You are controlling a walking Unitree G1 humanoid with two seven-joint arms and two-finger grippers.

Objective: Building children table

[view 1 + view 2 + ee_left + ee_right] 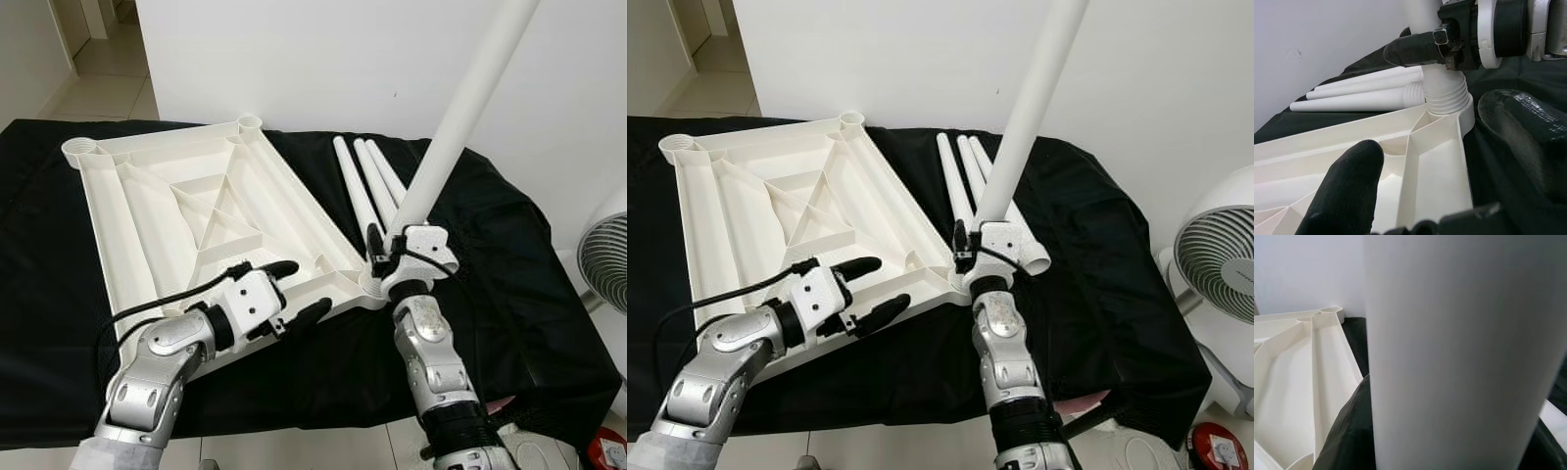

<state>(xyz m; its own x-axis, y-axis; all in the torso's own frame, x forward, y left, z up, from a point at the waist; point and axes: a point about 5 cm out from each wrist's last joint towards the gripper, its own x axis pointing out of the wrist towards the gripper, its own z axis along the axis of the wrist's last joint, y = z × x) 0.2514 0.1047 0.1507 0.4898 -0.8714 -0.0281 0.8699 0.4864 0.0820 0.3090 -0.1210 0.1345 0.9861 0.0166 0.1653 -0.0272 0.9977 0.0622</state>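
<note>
My right gripper [390, 257] is clamped low on the leg [453, 124], just above the threads seated in the tabletop's [186, 211] near corner socket, while my left gripper [291, 290] gapes over the near rim; hollow, smooth plastic, light but slippery.

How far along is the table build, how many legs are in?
None looks finished. The tabletop lies upside down. In hand: the right gripper holds one leg upright in the near corner socket, threads still showing, while the left gripper straddles the near edge. Left: three legs lying on the cloth.
</note>
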